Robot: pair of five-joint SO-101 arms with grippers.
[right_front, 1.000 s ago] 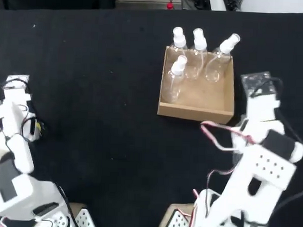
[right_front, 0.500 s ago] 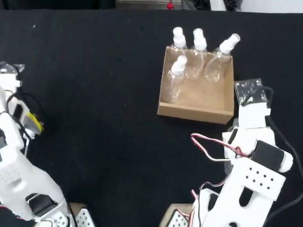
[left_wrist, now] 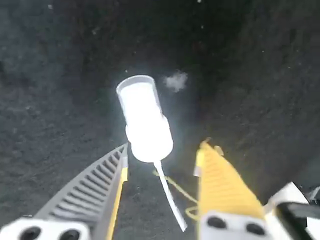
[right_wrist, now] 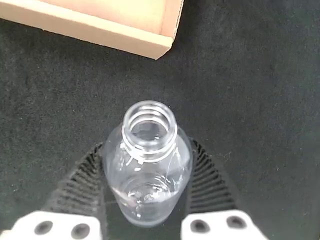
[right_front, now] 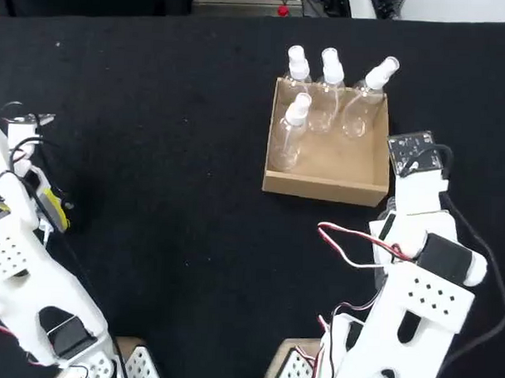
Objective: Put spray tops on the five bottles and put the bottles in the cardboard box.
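A white spray top with a thin dip tube lies on the black table, between the spread fingers of my left gripper, which is open; the top touches the grey finger and stands off the yellow one. My right gripper is shut on a clear bottle that stands upright with a bare neck, just in front of the cardboard box. In the high view the box holds several bottles with spray tops, one of them nearer the front.
The left arm stands at the table's left edge, and the right arm rises near the box's front right corner. Red and white cables loop beside the right arm. Black table spreads between the arms.
The left arm has turned its gripper almost in place. The right arm has shifted slightly left, closer to the box's front corner.
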